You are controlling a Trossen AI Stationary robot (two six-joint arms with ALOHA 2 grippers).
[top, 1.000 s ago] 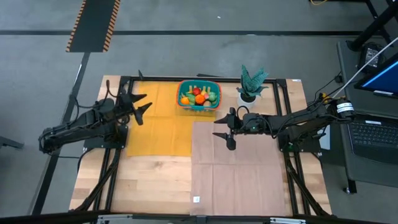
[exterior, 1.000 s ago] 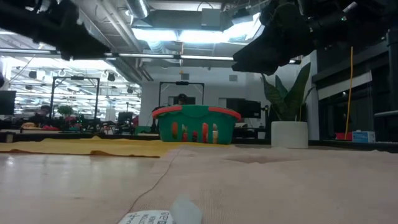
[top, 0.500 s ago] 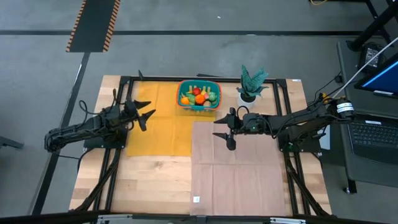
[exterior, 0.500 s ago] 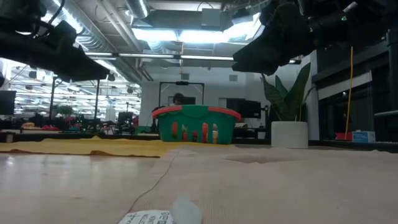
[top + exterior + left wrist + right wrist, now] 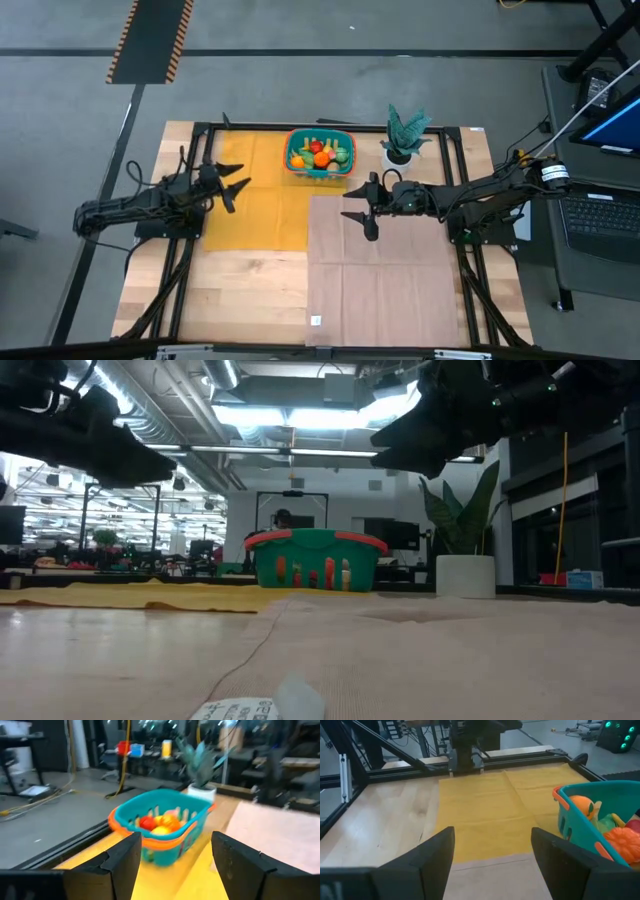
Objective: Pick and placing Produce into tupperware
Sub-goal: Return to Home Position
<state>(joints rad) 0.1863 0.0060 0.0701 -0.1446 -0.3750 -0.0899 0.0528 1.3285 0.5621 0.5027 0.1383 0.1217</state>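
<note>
L tool (image 5: 236,193) & R tool (image 5: 361,213) well apart, both agape, empty; tupperware (image 5: 320,172) at rear edge.

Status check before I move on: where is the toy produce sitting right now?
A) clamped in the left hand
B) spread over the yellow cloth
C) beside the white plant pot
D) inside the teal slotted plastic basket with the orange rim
D: the high view shows the small toy fruits and vegetables piled inside the teal slotted plastic basket, while the left hand and right hand hang open, holding nothing.
</note>
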